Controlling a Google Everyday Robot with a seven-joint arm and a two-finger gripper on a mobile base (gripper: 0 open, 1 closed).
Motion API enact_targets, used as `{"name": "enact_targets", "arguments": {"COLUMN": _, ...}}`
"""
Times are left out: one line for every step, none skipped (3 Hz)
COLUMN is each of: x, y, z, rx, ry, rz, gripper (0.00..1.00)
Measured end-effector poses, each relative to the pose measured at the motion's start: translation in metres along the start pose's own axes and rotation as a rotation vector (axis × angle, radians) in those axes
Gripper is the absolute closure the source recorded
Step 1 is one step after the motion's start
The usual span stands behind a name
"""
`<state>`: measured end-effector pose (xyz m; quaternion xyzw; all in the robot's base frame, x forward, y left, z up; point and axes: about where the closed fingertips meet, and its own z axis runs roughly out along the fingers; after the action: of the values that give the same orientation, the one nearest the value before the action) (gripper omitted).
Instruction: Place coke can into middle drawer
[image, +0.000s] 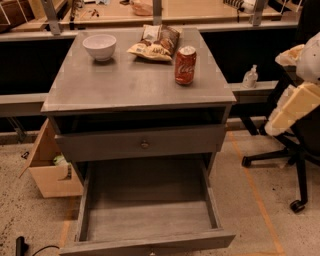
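Note:
The red coke can (185, 65) stands upright on the grey cabinet top (125, 85), near its right edge. Below the closed drawer front with a small round knob (144, 144), the middle drawer (150, 220) is pulled out; its plank floor is bare. My gripper (276, 125) hangs at the right edge of the camera view on the cream arm (300, 100). It is off to the right of the cabinet, well apart from the can and higher than the cabinet top. It holds nothing that I can see.
A white bowl (99, 46) and a tan-and-brown snack bag (156, 42) sit at the back of the cabinet top. A cardboard box (50, 170) stands on the floor to the left. A black office chair base (292, 160) is to the right, under my arm.

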<state>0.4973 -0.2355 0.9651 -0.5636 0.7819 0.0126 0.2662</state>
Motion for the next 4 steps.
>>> {"name": "enact_targets", "arguments": {"x": -0.011, "y": -0.048, "z": 0.026, "rx": 0.042, "ry": -0.172, "rz": 0.005, "gripper": 0.00}}
{"name": "enact_targets", "arguments": {"x": -0.034, "y": -0.081, "z": 0.059, "rx": 0.022, "ry": -0.327, "rz": 0.007, "gripper": 0.00}}
{"name": "enact_targets", "arguments": {"x": -0.052, "y": -0.111, "z": 0.106, "rx": -0.008, "ry": -0.520, "rz": 0.096, "gripper": 0.00}}
{"name": "enact_targets", "arguments": {"x": -0.073, "y": -0.152, "z": 0.142, "rx": 0.000, "ry": -0.716, "rz": 0.180, "gripper": 0.00}}
